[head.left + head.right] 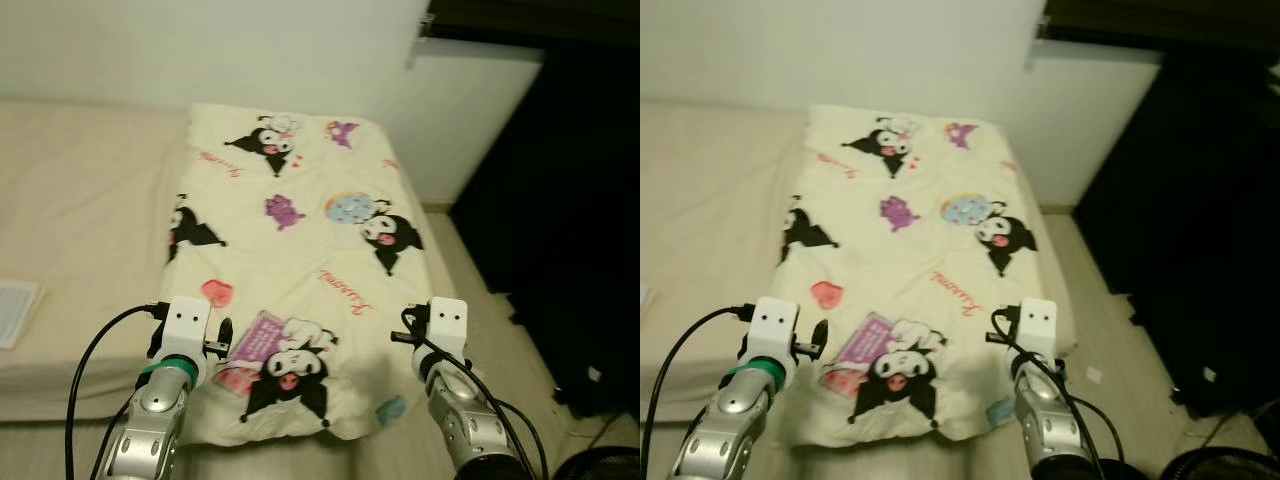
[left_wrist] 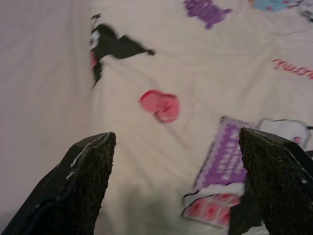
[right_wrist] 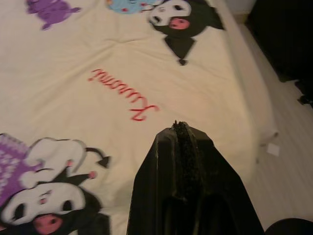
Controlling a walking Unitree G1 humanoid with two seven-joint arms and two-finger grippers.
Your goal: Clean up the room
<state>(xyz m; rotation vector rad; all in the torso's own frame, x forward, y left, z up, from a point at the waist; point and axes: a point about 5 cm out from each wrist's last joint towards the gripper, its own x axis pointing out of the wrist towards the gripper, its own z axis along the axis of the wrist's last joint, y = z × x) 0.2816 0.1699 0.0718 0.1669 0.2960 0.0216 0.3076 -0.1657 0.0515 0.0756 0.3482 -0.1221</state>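
From the head views, the cartoon-print blanket (image 1: 300, 260) lies spread flat on the bed (image 1: 80, 210), ahead of and between both grippers, so the likely step is tidying its near edge, best done by lowering both arms evenly to the hem without bunching it. In the left wrist view the left gripper (image 2: 178, 176) has its jaws spread wide above the blanket, holding nothing. In the right wrist view the right gripper (image 3: 183, 147) has its jaws pressed together, empty, just over the blanket's right side.

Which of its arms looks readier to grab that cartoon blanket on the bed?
Probably the left gripper: its jaws stand open over the blanket near its left edge. The right gripper has its jaws shut.
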